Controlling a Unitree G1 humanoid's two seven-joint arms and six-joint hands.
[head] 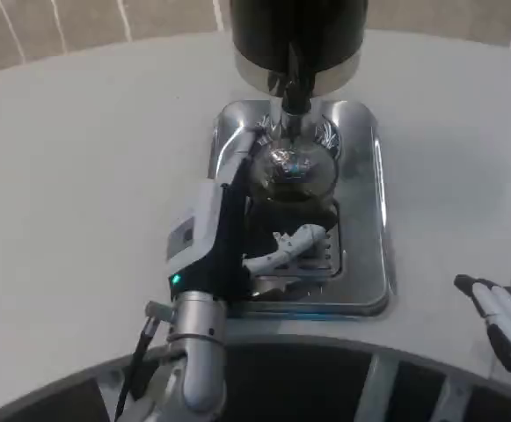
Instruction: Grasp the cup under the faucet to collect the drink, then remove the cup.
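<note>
A clear glass cup (pixel 292 174) with dark drink in it stands on the shiny metal drip tray (pixel 369 220), directly under the black faucet (pixel 295 83) of the dark dispenser (pixel 297 31). My left hand (pixel 237 230) reaches over the tray's front left and wraps around the cup's left and near side; white fingers (pixel 290 246) curl in front of the cup's base. My right hand (pixel 506 321) hovers low at the right edge of the picture, far from the cup, fingers apart and holding nothing.
The tray lies on a round white table (pixel 79 176), with bare surface to the left and right of it. A dark curved rim (pixel 325 378) runs along the table's near edge. Tiled floor (pixel 53 26) shows beyond the far edge.
</note>
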